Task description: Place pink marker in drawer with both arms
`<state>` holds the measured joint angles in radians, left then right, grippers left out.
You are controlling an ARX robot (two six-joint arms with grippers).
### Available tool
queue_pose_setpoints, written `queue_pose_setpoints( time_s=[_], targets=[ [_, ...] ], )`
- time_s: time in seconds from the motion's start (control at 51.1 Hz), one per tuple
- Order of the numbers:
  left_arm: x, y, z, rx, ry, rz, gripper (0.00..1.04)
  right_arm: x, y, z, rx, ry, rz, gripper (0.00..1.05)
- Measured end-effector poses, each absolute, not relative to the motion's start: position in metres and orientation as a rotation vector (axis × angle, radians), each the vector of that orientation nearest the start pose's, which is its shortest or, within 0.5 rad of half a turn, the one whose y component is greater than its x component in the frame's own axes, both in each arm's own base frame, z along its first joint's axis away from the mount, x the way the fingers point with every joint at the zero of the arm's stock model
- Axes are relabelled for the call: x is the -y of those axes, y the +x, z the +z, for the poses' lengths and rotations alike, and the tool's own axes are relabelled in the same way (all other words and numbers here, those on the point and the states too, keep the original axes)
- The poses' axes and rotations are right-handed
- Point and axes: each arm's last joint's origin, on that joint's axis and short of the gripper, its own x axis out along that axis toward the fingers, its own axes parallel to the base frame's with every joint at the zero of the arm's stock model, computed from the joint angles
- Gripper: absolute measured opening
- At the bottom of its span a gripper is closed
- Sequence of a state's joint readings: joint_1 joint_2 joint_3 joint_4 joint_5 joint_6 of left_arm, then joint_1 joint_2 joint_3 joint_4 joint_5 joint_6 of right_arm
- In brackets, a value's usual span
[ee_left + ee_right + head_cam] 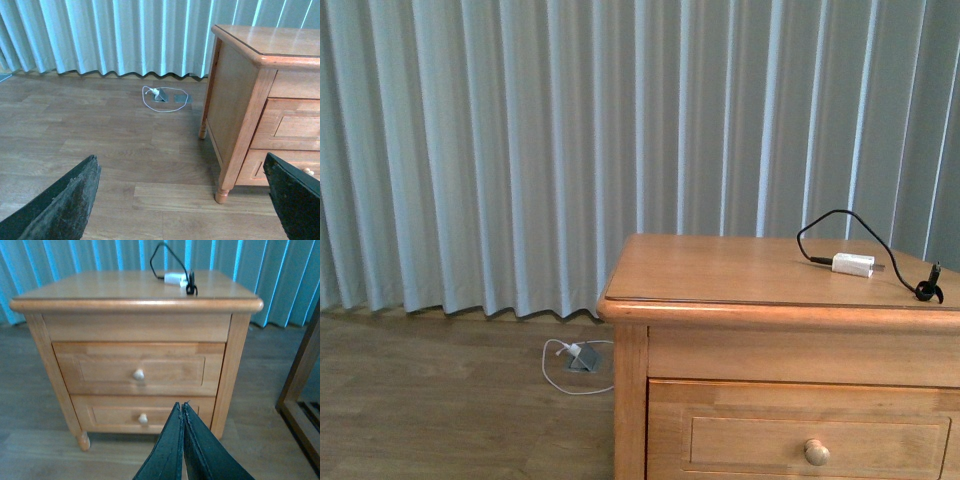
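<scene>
The pink marker is out of view in every frame. The wooden dresser [720, 270] stands at the right of the front view. Its top drawer [140, 370] is shut, with a round knob [138, 374]; the drawer also shows in the front view [820, 440]. A second shut drawer [145, 415] lies below it. My right gripper [181, 404] is shut and empty, in front of the dresser, low near the lower drawer. My left gripper [182, 165] is open wide and empty, above the floor to the dresser's left [240, 100]. Neither arm shows in the front view.
A white charger block [853, 264] with a black cable lies on the dresser top, also seen in the right wrist view [175, 278]. A white cable and grey floor socket [582, 358] lie by the pleated curtain [520, 150]. A dark wooden frame [300, 380] stands right of the dresser.
</scene>
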<state>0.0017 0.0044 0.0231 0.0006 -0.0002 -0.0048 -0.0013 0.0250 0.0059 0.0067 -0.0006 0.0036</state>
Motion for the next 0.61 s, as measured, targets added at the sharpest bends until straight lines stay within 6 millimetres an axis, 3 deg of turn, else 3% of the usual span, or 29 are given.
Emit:
queue_pose_setpoints(
  time_s=[0.254, 0.43, 0.607],
  targets=[
    [-0.0002, 0.0965, 0.1711, 0.019, -0.005, 0.001, 0.99, 0.0001, 0.0976, 0.1653, 0.003, 0.002, -0.001, 0.03],
    [-0.0002, 0.0965, 0.1711, 0.019, -0.005, 0.001, 0.99, 0.0001, 0.0976, 0.1653, 0.003, 0.002, -0.001, 0.32],
    [-0.0002, 0.0965, 0.1711, 0.019, -0.005, 0.001, 0.99, 0.0001, 0.0976, 0.1653, 0.003, 0.002, -0.001, 0.75]
  ],
)
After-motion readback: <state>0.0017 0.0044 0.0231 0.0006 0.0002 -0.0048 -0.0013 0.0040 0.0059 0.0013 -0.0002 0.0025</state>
